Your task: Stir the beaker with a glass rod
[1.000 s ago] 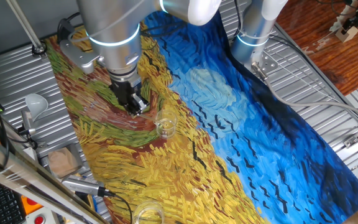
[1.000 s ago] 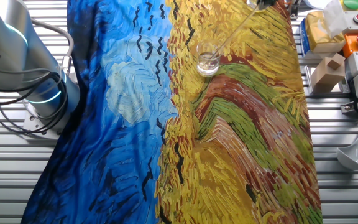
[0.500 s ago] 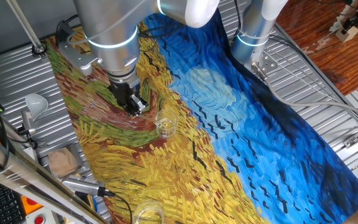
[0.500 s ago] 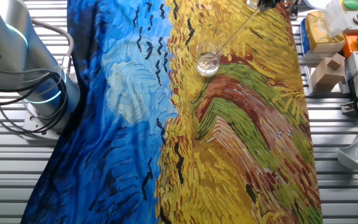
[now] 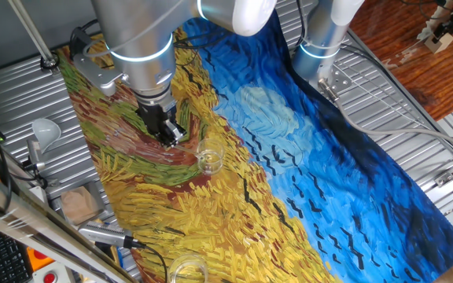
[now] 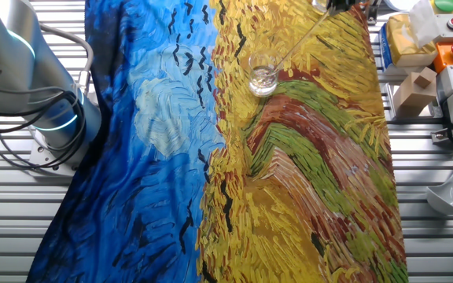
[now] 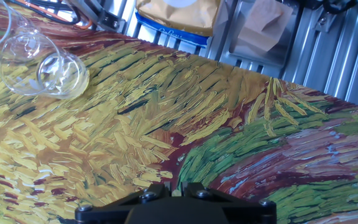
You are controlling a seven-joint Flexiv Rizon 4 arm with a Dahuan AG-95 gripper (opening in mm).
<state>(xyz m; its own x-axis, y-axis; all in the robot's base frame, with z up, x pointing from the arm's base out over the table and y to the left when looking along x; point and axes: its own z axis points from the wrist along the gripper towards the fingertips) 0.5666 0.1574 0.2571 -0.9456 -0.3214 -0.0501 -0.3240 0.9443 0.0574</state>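
Note:
The beaker [image 5: 209, 159] is a small clear glass cylinder standing on the painted cloth. It also shows in the other fixed view [image 6: 263, 76] and at the upper left of the hand view [image 7: 45, 68]. The glass rod [image 6: 297, 38] shows as a thin slanted line from inside the beaker up to my gripper [image 6: 333, 4] at the frame's top edge. My gripper [image 5: 169, 132] hangs just left of the beaker, with its jaws nearly together on the rod's upper end. In the hand view the fingers [image 7: 157, 190] stand close together and the rod itself is not discernible.
A wider clear glass vessel [image 5: 185, 270] stands at the cloth's near edge. A white ladle [image 5: 44, 130] and a wooden block [image 5: 77, 203] sit beside the cloth. A grey metal pole [image 5: 30, 31] rises at the back left. The arm's base [image 6: 49, 118] stands by the blue side.
My gripper has shifted very slightly to the left. The beaker and the rod's slant look the same.

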